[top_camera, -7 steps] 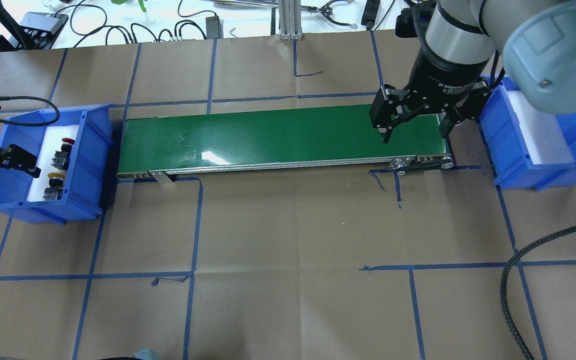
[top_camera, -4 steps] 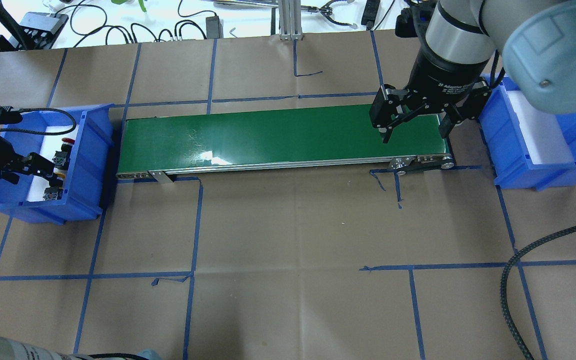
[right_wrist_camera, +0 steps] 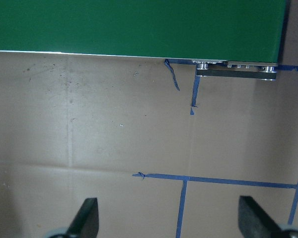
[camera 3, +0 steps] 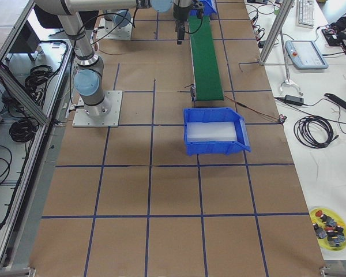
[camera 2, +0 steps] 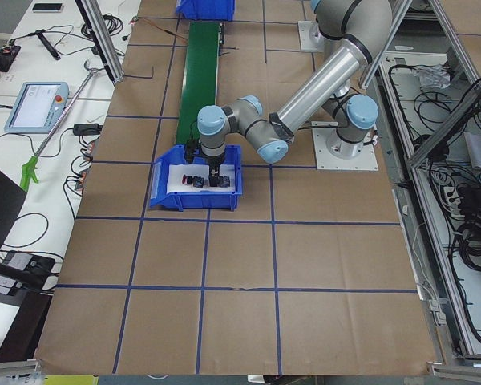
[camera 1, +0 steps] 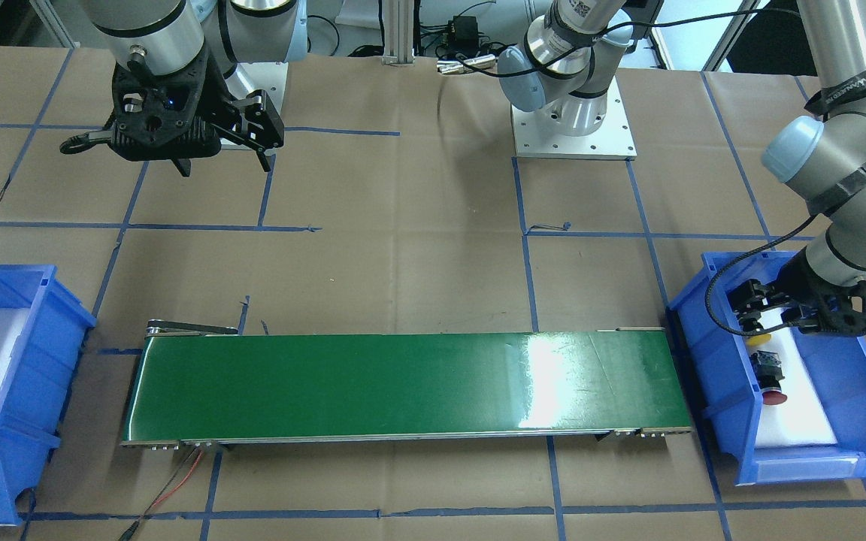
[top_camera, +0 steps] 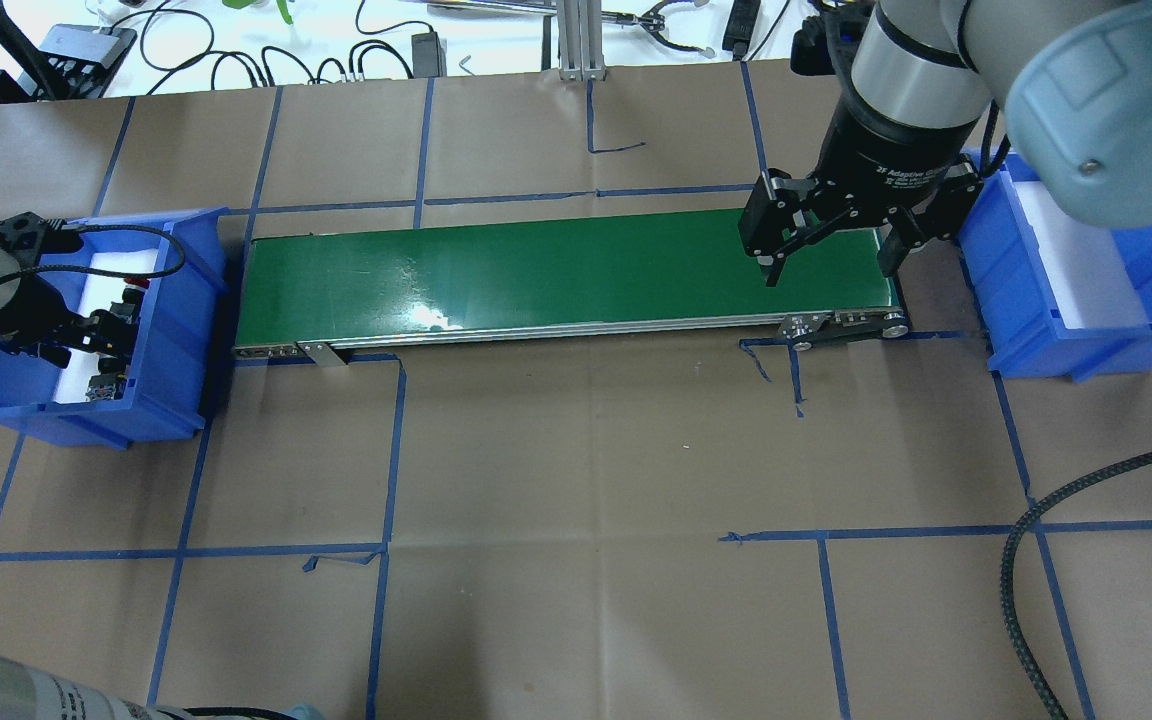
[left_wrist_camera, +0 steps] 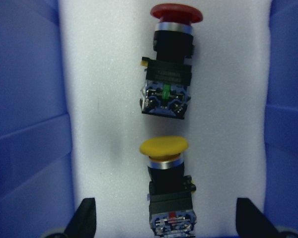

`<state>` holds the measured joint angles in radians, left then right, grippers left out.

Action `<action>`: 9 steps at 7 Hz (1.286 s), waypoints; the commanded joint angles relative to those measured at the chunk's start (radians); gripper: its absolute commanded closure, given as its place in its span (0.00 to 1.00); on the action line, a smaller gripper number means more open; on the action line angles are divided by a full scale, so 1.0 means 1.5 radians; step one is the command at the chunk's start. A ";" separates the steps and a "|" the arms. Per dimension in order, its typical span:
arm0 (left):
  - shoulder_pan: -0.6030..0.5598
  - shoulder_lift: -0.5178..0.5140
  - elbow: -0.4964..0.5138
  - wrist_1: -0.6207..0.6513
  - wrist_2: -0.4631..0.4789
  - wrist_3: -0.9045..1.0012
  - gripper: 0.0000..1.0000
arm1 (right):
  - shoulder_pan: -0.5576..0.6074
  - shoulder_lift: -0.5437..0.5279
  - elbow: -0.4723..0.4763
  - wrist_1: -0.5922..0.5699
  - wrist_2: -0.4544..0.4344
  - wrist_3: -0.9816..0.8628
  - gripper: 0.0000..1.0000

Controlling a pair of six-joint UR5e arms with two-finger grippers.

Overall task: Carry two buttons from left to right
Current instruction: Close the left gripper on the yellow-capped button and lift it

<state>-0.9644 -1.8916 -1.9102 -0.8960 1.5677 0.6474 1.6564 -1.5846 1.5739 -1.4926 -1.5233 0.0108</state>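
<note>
Left gripper [left_wrist_camera: 166, 222] spread wide over yellow button [left_wrist_camera: 164, 148]; red button [left_wrist_camera: 170, 64] at its 12 o'clock, wrist view. Right gripper [top_camera: 828, 265] released near green belt [top_camera: 536, 265].

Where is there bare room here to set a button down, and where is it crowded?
Free: the green belt from the left bin to the right gripper, open beside its far end; the foam in the right bin; the table in front. Crowded: the left bin, where red button and yellow button lie in line, the open fingers of the left gripper flanking the yellow.
</note>
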 commanded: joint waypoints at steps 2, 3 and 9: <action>0.002 -0.016 -0.027 0.047 0.001 -0.002 0.01 | 0.000 0.000 0.000 0.000 0.000 0.000 0.00; 0.002 -0.014 -0.026 0.047 0.000 -0.011 0.06 | 0.000 0.000 0.000 0.000 0.000 0.000 0.00; 0.007 0.000 -0.014 0.039 0.002 -0.027 1.00 | 0.000 -0.002 -0.001 0.002 0.000 -0.001 0.00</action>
<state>-0.9553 -1.9060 -1.9342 -0.8349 1.5708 0.6078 1.6554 -1.5874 1.5735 -1.4901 -1.5232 0.0094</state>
